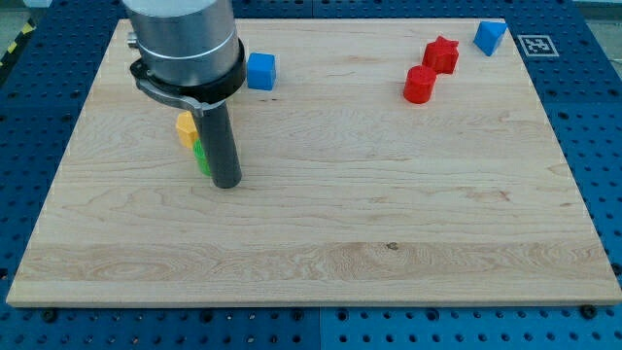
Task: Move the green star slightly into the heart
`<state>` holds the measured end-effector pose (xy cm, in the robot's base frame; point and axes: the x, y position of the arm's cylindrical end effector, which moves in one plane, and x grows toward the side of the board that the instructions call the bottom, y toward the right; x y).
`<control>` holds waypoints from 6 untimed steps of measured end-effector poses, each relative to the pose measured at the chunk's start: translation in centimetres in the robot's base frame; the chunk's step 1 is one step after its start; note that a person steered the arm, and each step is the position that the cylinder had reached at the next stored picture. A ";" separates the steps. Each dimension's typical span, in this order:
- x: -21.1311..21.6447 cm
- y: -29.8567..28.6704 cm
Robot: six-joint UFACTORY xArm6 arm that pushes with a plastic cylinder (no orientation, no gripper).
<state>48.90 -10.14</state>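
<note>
Green star touches the yellow heart, mostly hidden behind my tip; no gripper shows.

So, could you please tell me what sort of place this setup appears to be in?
Probably a robotics lab bench: a wooden board sits on a blue perforated table, a fiducial marker lies at the board's corner, and my tip rests beside small blocks like the green star.
</note>
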 end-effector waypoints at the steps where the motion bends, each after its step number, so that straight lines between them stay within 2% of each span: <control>1: 0.0 0.4; 2: -1.0 5.0; 3: -5.1 7.5; 5: -17.0 7.5; 6: -21.6 5.4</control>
<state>27.32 -4.70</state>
